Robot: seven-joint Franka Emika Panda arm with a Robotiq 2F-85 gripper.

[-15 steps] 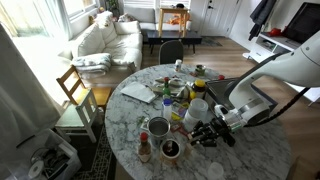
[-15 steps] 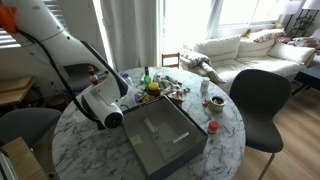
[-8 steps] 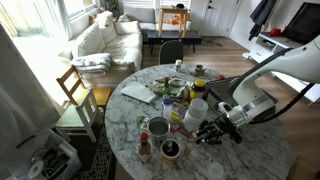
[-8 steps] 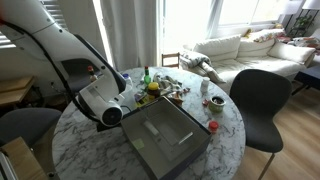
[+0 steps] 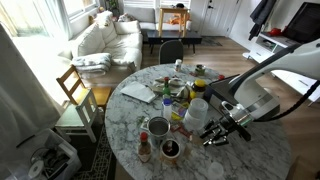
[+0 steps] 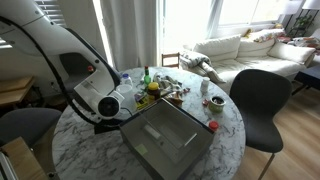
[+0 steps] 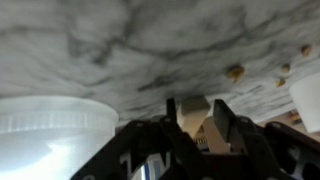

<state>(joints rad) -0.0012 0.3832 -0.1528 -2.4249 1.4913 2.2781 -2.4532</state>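
Note:
In the wrist view my gripper (image 7: 194, 104) has its two black fingers partly open close to a small tan block (image 7: 192, 116), just above the marble tabletop (image 7: 120, 45). A white plastic container (image 7: 50, 128) stands close on one side. In an exterior view the gripper (image 5: 216, 135) is low over the round marble table (image 5: 250, 150), beside a white cup (image 5: 197, 111). In an exterior view the wrist (image 6: 108, 106) sits beside a grey box (image 6: 168, 140) and hides the fingers.
A tin can (image 5: 158, 127), a dark cup (image 5: 170, 149) and a small red bottle (image 5: 144, 150) stand near the table's front edge. Jars and clutter (image 5: 180, 90) fill the middle. A dark chair (image 6: 255, 100) and a wooden chair (image 5: 76, 90) stand by the table.
The arm has lowered and turned a little, bringing the gripper nearer the tabletop. The tan block lies just beyond the fingertips.

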